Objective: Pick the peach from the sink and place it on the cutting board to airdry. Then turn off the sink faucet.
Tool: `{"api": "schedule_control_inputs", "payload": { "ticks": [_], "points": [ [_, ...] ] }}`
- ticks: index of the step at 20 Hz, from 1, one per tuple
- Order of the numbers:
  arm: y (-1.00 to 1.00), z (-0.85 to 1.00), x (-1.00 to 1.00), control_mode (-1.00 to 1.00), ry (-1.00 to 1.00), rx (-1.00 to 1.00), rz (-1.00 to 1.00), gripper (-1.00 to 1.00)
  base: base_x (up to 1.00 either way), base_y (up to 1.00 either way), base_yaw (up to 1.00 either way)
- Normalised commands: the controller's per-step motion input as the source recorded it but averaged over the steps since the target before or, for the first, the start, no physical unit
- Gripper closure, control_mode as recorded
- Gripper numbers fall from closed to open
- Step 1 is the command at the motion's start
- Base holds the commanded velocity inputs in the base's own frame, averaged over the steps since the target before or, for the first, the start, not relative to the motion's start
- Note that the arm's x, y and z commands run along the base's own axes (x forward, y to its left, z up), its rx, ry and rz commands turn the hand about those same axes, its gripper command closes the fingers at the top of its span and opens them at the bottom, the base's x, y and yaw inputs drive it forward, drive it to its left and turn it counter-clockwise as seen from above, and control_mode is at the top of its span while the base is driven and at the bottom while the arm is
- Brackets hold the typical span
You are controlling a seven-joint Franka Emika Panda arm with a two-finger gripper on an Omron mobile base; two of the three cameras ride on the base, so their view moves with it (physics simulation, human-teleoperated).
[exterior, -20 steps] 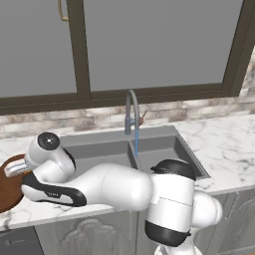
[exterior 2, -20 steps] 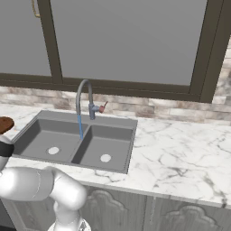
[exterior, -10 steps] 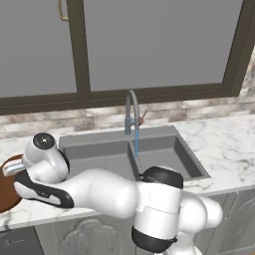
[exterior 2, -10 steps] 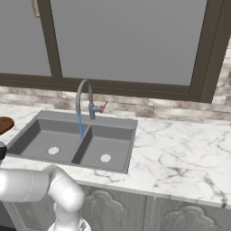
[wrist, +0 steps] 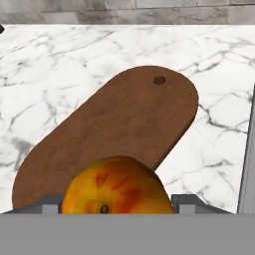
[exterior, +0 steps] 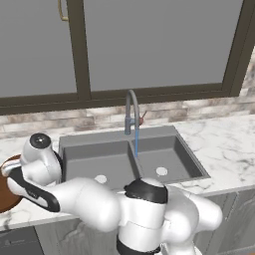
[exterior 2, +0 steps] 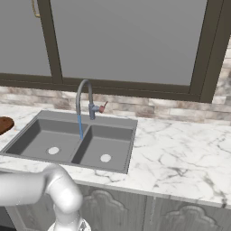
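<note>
The cutting board [wrist: 124, 129] is showing matt reddish-brown wood; the peach [wrist: 115, 188] is looking smooth and slightly glossy. White veined marble is covering the bench [exterior 2: 180, 153]; the sink [exterior 2: 72, 142] is looking matt grey.

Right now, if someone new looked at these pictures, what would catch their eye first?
Probably the bright orange-red peach held in the hand, low in the hand view, with the dark cutting board on white marble beyond it. Next, the thin blue stream falling from the sink faucet into the sink.
</note>
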Motion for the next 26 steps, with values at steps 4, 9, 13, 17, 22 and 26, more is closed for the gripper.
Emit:
{"api": "schedule_control_inputs", "payload": {
  "ticks": [4,9,13,17,22,26],
  "points": [
    [0.12,-0.19,0.16,-1.00,0.05,0.00,-0.03,1.00,0.00,0.00,0.00],
    [0.13,-0.19,0.16,-1.00,0.05,0.00,-0.03,1.00,0.00,0.00,0.00],
    [0.16,-0.18,0.17,-1.00,0.05,0.00,-0.03,1.00,0.00,0.00,0.00],
    [0.15,-0.16,0.14,-1.00,0.05,0.00,-0.03,1.00,0.00,0.00,0.00],
    [0.15,-0.15,0.12,-1.00,0.04,0.00,-0.03,1.00,0.00,0.00,0.00],
    [0.18,-0.16,0.12,-1.00,0.04,0.00,-0.03,1.00,0.00,0.00,0.00]
  ]
}}
